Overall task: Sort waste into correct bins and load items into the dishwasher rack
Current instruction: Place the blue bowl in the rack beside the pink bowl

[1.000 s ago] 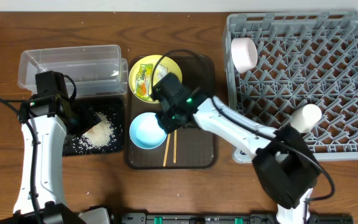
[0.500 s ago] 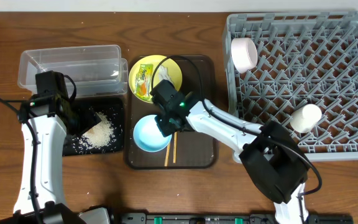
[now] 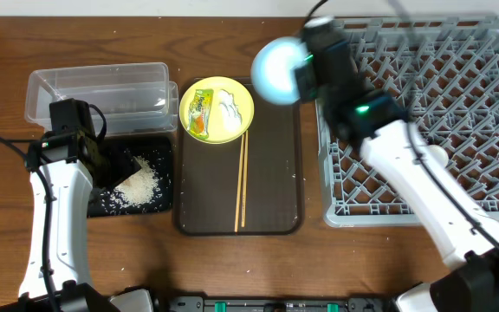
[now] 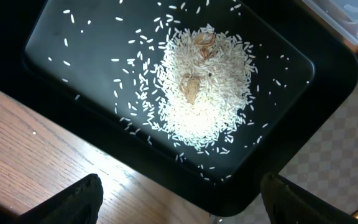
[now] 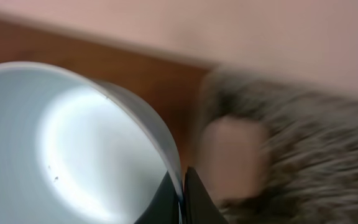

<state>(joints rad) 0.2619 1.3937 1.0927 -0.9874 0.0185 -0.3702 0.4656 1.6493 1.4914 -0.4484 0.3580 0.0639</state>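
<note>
My right gripper [image 3: 306, 62] is shut on the rim of the light blue bowl [image 3: 275, 69] and holds it raised by the left edge of the grey dishwasher rack [image 3: 440, 95]. The right wrist view shows the jaws [image 5: 182, 186] pinching the bowl's rim [image 5: 73, 143], with a blurred pale cup [image 5: 235, 155] beyond. The yellow plate [image 3: 236, 126] holds the snack wrapper [image 3: 199, 113] and the white paper scrap [image 3: 230, 106]. Chopsticks [image 3: 241, 182] lie on the brown tray. My left gripper [image 4: 182, 190] is open above the black tray [image 4: 73, 56] of rice [image 4: 204, 87].
The dark brown serving tray [image 3: 271, 191] sits in the middle of the table. The clear tub [image 3: 98, 87] stands behind the black tray [image 3: 102, 204] at the left. My right arm crosses over the rack and hides part of its left side.
My right gripper has lifted the light blue bowl off the brown tray and swung it up and right to the rack's left edge. The left arm has not moved.
</note>
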